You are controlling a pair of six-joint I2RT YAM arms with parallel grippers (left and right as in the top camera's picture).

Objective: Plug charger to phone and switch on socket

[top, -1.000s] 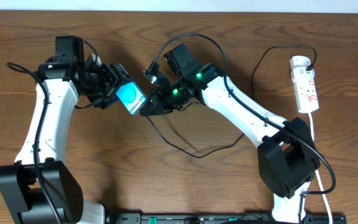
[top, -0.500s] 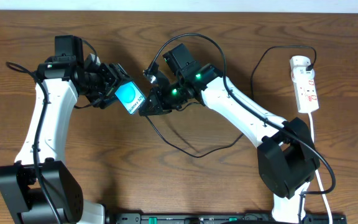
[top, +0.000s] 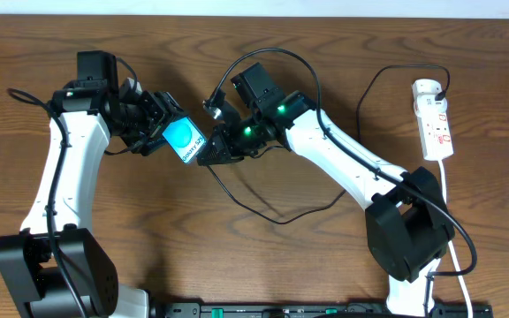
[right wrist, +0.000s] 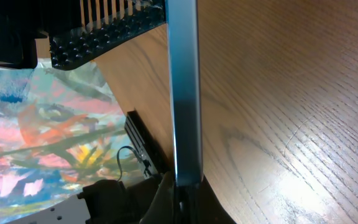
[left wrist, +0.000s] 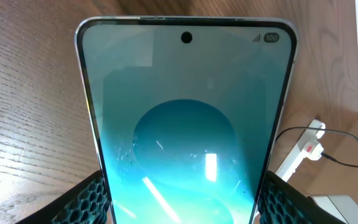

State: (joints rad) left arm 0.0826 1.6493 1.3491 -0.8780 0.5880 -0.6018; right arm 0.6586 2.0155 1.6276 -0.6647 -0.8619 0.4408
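My left gripper is shut on the phone, holding it above the table with its cyan screen up; the screen fills the left wrist view between the black pads. My right gripper is shut on the charger plug tip, pressed against the phone's lower end. In the right wrist view the phone's edge stands right above the plug. The black charger cable loops over the table to the white socket strip at the far right.
The socket's white cord runs down the right edge past the right arm's base. The left arm's base stands at the bottom left. Bare wooden table lies in front.
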